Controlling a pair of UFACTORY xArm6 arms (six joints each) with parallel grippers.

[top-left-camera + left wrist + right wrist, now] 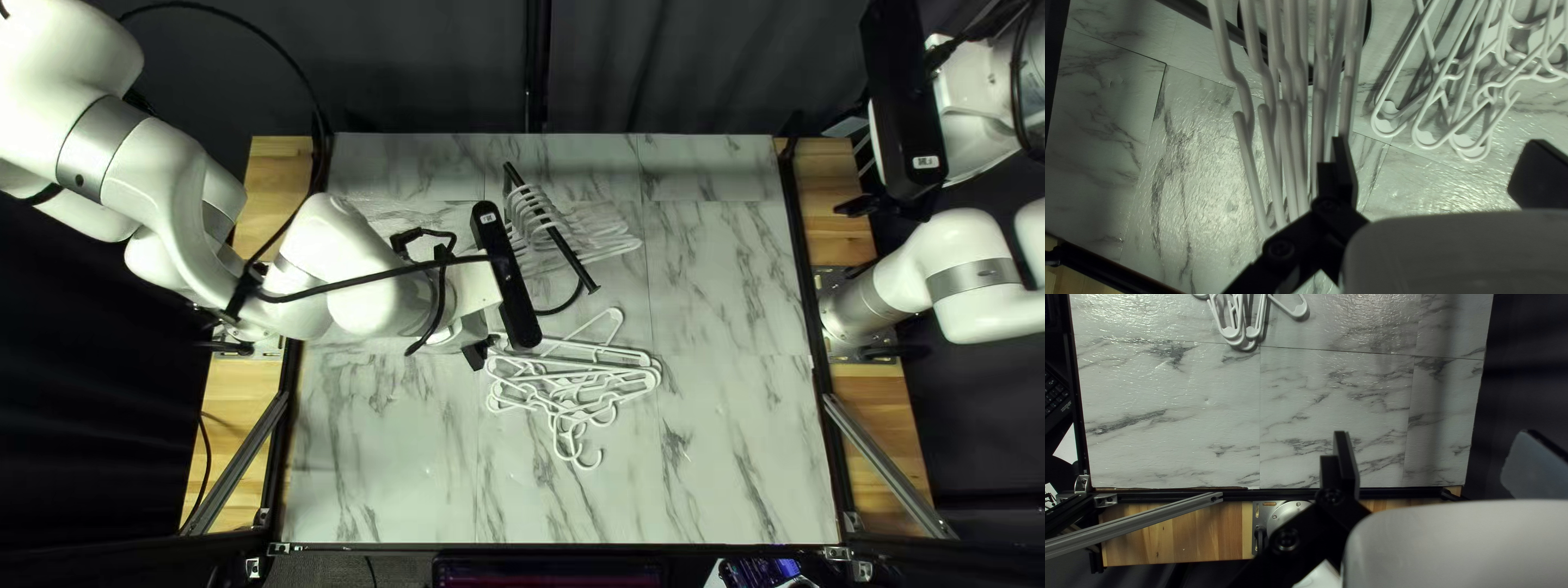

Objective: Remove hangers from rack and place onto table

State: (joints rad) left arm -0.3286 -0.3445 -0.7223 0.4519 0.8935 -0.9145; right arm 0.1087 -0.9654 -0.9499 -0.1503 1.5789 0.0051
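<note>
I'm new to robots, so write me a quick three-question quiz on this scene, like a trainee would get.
1. Multiple choice. Which tool is nearer the hangers on the black rack?
a) left tool
b) right tool
c) both equally near

2. True or false: Every hanger has already been taken off the rack.

3. Fill in the blank: The loose pile of white hangers lies on the ____, which has a marble-like pattern.

Key: 1: a. 2: false, several hangers still hang there. 3: table.

Hangers white; rack black; table white, grey marble veining; curtain dark.
</note>
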